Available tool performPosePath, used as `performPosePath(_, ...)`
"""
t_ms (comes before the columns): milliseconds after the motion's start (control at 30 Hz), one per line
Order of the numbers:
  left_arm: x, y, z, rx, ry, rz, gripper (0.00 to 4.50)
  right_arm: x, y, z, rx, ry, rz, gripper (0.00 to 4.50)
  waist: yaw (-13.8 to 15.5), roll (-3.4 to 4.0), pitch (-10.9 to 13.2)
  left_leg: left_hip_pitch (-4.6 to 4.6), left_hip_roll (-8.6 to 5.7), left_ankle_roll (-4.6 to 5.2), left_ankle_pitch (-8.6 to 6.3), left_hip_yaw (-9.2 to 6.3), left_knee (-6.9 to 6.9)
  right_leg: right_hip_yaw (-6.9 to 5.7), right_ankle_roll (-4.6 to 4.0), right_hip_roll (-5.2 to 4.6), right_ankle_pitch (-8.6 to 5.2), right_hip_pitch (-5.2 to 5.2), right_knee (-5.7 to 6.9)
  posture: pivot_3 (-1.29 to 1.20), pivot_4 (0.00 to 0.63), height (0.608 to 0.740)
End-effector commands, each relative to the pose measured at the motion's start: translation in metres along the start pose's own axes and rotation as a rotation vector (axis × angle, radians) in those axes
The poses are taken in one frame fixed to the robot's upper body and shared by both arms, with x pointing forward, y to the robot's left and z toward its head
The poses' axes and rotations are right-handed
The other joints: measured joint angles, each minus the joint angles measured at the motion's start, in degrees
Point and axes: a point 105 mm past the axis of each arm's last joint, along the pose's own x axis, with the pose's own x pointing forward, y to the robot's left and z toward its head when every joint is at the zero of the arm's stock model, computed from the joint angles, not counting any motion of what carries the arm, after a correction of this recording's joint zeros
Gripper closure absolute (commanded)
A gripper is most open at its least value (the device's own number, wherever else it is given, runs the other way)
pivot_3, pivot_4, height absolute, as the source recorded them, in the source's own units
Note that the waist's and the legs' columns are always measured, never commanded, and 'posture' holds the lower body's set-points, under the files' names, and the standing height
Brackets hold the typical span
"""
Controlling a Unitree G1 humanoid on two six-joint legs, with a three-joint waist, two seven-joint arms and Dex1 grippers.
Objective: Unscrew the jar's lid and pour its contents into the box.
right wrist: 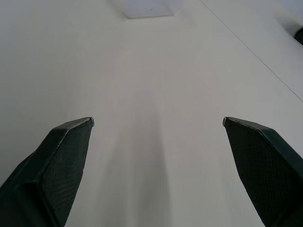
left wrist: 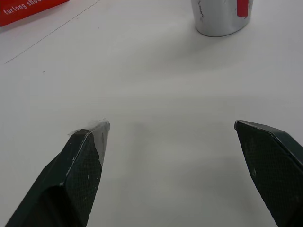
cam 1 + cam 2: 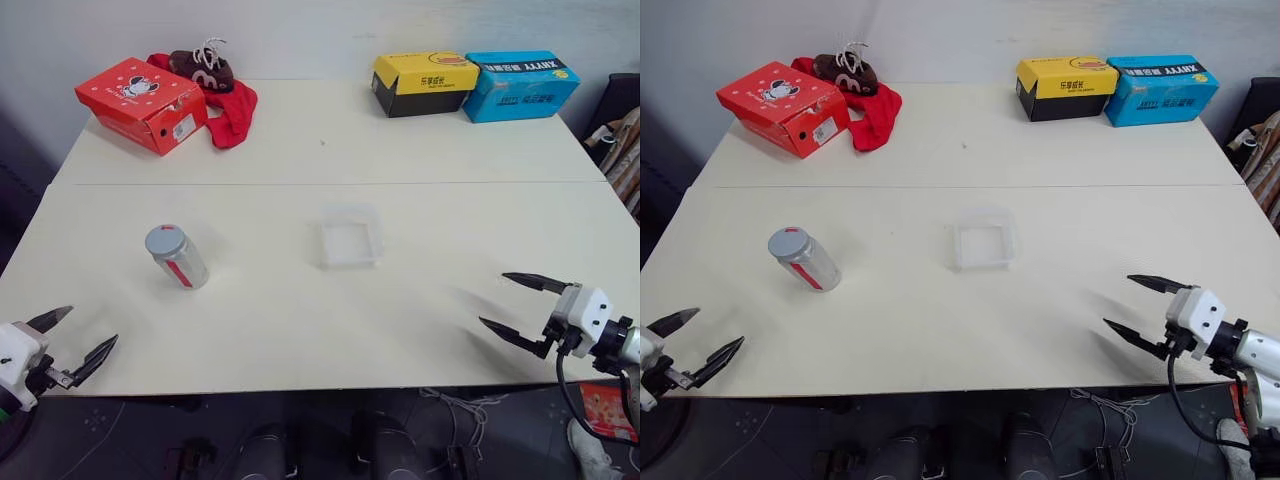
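Left wrist view: jar (image 2: 221, 16) beyond wide-apart left gripper (image 2: 170, 127)

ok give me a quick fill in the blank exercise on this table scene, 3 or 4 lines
1. The jar stands on the table with its grey lid still ____.
2. The clear box holds ____.
3. Both the left gripper and the right gripper are ____.
4. The blue box sits beside a ____ box.

Missing words: on; nothing; open; yellow
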Motion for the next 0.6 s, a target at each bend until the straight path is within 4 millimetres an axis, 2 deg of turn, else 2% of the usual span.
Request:
performPosePath(33,-0.006,0.008,0.005,0.035,-0.004,0.016,0.03,-0.005,-0.003,0.000,-0.016,-0.015,-0.009,0.00,-0.03,0.00,0.00,0.00,0.00,0.00,0.00,0.00,0.00,0.00,0.00,0.00,0.00,0.00,0.00,0.00,0.150,0.740)
performPosePath(267,-0.013,0.006,0.014,-0.082,-0.083,0.010,0.03,0.005,-0.004,0.007,0.059,-0.098,-0.018,0.00,-0.12,0.01,0.00,0.01,0.00,-0.01,0.01,0.00,0.02,0.00,0.00,0.00,0.00,0.00,0.05,0.00,0.150,0.740)
performPosePath(367,-0.028,0.022,0.011,-0.185,-0.103,0.121,0.03,0.024,0.004,0.039,0.059,-0.267,0.008,0.00,-0.42,0.03,0.01,0.01,0.04,-0.03,0.00,-0.01,0.01,0.03,-0.01,0.01,0.00,-0.01,0.08,0.00,0.150,0.740)
performPosePath(500,-0.053,0.047,-0.011,-0.285,-0.075,0.358,0.03,0.044,0.019,0.076,0.035,-0.458,0.025,0.00,-0.26,0.03,0.01,0.08,0.10,-0.14,0.05,0.00,0.01,0.01,-0.03,0.06,-0.02,-0.01,0.19,0.00,0.150,0.740)
performPosePath(600,-0.061,0.051,-0.022,-0.325,-0.051,0.424,0.03,0.051,0.025,0.088,0.028,-0.523,0.029,0.00,0.10,0.00,0.00,0.12,0.07,-0.10,0.05,0.00,0.02,0.03,-0.03,0.04,-0.02,0.04,0.21,0.00,0.150,0.740)
